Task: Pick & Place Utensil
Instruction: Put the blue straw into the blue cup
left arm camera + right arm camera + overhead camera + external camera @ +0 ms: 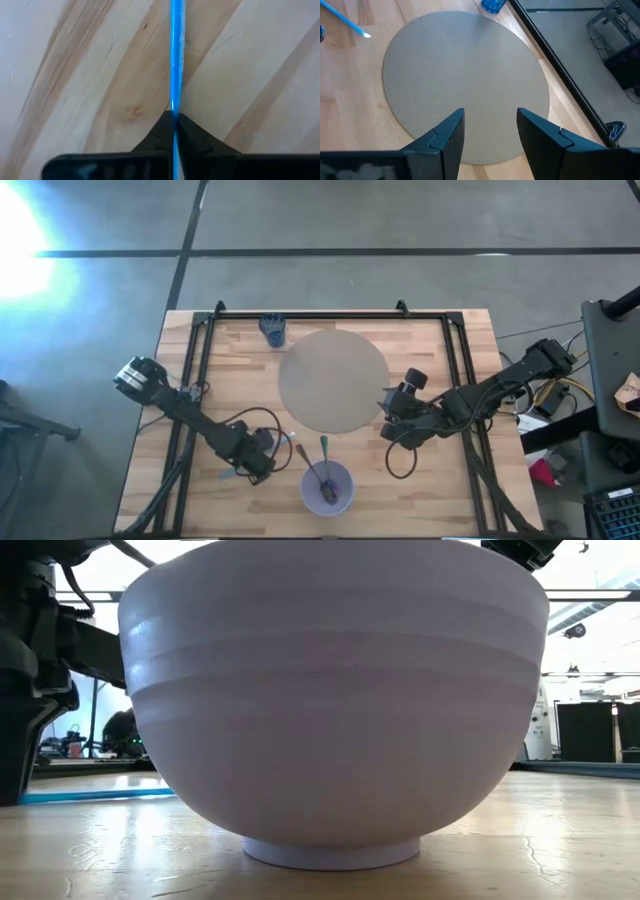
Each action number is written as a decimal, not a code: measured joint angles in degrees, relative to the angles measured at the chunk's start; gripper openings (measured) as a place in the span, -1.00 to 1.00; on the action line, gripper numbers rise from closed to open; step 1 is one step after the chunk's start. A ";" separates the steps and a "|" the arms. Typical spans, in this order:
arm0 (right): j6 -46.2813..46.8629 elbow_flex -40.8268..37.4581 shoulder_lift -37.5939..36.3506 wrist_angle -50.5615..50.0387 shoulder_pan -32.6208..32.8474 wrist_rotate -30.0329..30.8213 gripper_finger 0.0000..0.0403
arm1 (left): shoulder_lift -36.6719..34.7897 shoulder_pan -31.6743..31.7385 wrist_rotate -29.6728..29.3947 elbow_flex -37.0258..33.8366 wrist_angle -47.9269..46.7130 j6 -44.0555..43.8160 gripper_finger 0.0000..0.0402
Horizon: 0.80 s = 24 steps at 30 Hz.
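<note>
A thin blue utensil (176, 60) with a whitish tip (366, 35) runs across the wood near the table's near edge, left of the lavender bowl (327, 485). My left gripper (260, 456) is shut on it. The bowl holds a green-handled utensil (324, 452) and a brown-handled one, and it fills the low view (330, 700). My right gripper (490, 130) hangs open over the near right edge of the round tan mat (333, 380). My left gripper pinches the blue utensil's thin handle (175, 100) between its two shut fingers (195, 137), coming from above and pointing down. The handle runs straight out from between the fingers, low along the wood; whether it rests on the table I cannot tell.
A small blue object (273, 328) sits at the mat's far left edge, near the table's far edge. Black frame rails (455, 355) run along the left, right and far sides of the table. Bare wood (450, 480) lies right of the bowl.
</note>
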 joint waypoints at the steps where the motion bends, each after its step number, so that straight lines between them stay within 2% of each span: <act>1: 0.00 0.00 0.00 0.01 0.00 0.00 -0.12 | 0.20 0.00 -0.04 0.00 -0.02 0.52 -0.97; 8: 0.12 0.00 -0.02 0.01 0.00 0.00 -0.12 | -0.40 -0.02 -0.53 -0.11 -0.02 2.40 -0.99; 14: 0.13 0.00 -0.02 0.01 0.02 0.00 -0.12 | -5.18 -0.06 -2.41 -0.20 -0.07 2.42 -1.00; 24: 0.11 0.00 -0.04 0.01 0.01 0.00 -0.12 | -14.93 0.46 -12.24 -0.53 -8.25 0.61 -1.00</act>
